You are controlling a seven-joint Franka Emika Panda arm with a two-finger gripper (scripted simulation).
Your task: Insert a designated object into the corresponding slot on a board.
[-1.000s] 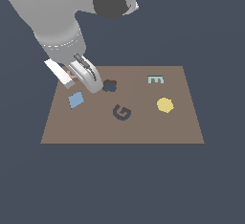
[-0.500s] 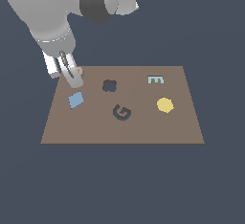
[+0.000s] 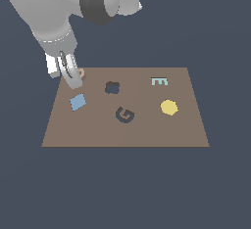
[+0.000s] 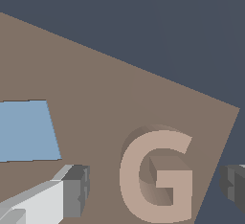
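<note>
The tan-pink G-shaped designated object [image 4: 158, 175] lies flat near a corner of the brown board [image 4: 95, 89]. My gripper [image 4: 153, 187] is open and straddles it, one finger [image 4: 72, 189] on one side and the other finger [image 4: 234, 182] beyond the board's edge, neither touching. In the exterior view the gripper [image 3: 72, 78] hangs low over the board's [image 3: 122, 136] far corner on the exterior view's left, mostly hiding the designated object [image 3: 82, 73]. The dark G-shaped slot [image 3: 125, 114] sits near the board's middle, unfilled.
On the board lie a blue diamond [image 3: 77, 102] just in front of the gripper, a dark rounded blob cutout [image 3: 112, 87], a teal E piece [image 3: 159, 81] and a yellow hexagon-like piece [image 3: 169, 107]. The blue diamond [image 4: 26, 129] shows beside the gripper in the wrist view.
The arm has swung toward the exterior view's left, from near the blob cutout to the board's far left corner, and come down around the G piece. The jaws stay apart.
</note>
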